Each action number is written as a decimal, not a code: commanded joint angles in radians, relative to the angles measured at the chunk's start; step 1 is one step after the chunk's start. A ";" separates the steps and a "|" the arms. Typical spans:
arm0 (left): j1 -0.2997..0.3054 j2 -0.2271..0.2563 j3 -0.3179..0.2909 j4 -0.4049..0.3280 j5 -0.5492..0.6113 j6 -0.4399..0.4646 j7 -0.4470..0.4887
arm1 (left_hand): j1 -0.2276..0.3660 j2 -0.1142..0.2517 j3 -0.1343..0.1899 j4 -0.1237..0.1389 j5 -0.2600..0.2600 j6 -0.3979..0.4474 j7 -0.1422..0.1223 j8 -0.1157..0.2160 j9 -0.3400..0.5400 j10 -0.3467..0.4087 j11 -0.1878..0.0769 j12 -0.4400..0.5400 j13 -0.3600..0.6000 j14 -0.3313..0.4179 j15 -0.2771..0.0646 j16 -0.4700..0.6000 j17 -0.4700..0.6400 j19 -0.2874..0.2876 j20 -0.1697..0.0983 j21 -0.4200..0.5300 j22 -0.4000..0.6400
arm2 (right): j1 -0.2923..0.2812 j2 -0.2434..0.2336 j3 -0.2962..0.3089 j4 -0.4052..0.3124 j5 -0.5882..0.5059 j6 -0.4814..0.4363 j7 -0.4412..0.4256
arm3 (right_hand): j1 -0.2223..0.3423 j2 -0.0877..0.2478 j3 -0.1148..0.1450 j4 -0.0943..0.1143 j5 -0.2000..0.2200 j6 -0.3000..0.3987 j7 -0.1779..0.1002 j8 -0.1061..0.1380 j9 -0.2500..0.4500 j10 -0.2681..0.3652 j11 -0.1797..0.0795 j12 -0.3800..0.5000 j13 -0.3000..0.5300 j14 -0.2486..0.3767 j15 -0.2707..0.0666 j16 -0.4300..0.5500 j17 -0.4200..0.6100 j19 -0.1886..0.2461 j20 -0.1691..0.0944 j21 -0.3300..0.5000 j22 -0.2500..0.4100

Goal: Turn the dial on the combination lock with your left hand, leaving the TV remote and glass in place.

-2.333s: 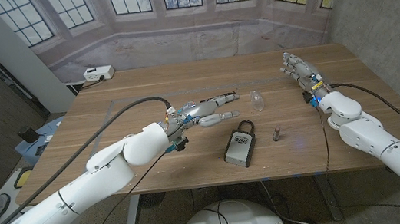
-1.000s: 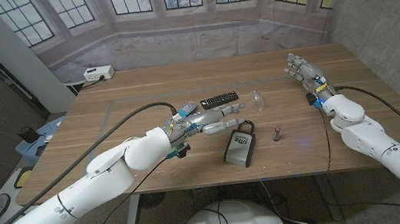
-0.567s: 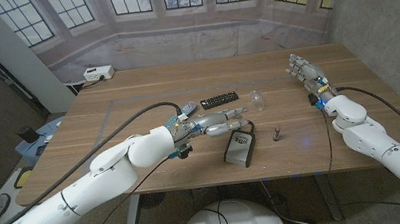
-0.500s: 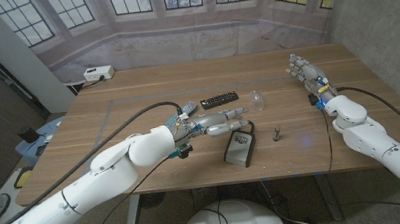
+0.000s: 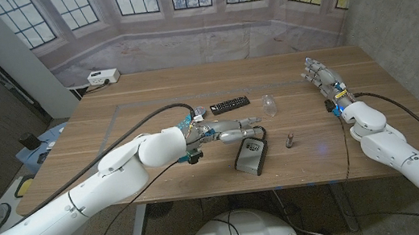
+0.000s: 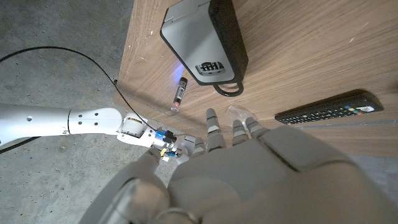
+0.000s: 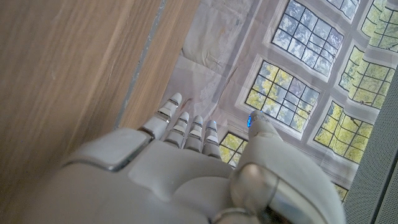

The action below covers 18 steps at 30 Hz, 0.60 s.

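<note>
Wood-grain table (image 5: pixel 149 89); boxy grey-faced combination lock (image 5: pixel 251 151) | left hand (image 5: pixel 227 128) fingers spread, empty | right hand (image 5: pixel 319 73) fingers spread, empty

You see a brown wood-grain surface (image 5: pixel 149 93). On it your combination lock (image 5: pixel 251 152) is black with a grey face and black shackle, your TV remote (image 5: pixel 229 104) is black with small coloured buttons, and your glass (image 5: pixel 270 105) is clear. Your left robot hand (image 5: pixel 223 127) and right robot hand (image 5: pixel 320 75) are pale silver-grey on white arms.
</note>
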 commanded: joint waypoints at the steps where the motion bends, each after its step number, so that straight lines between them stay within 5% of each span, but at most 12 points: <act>1: -0.036 -0.001 0.024 -0.015 0.005 0.043 -0.047 | -0.015 -0.002 0.007 0.000 0.004 -0.006 0.008 0.007 0.003 0.018 0.001 0.006 0.002 0.015 0.004 0.007 0.002 0.006 -0.004 0.006 0.003 | -0.004 0.002 0.002 0.011 0.004 0.011 0.008 | 0.003 -0.004 -0.001 -0.008 0.007 -0.003 -0.006 0.006 0.002 -0.005 0.001 0.003 0.004 -0.009 -0.042 0.005 0.004 -0.006 -0.063 0.001 0.003; 18: -0.080 -0.010 0.046 -0.024 0.008 0.109 -0.093 | -0.036 -0.004 0.009 0.003 0.002 -0.003 0.022 0.010 0.003 0.093 -0.006 0.015 0.002 0.063 0.004 0.014 0.001 0.026 -0.003 0.014 0.003 | 0.018 0.007 -0.008 0.037 0.001 0.013 0.025 | 0.004 -0.003 0.000 -0.009 0.007 -0.015 -0.012 0.003 0.002 -0.010 0.000 0.002 0.004 -0.010 -0.042 0.005 0.004 -0.008 -0.064 0.001 0.003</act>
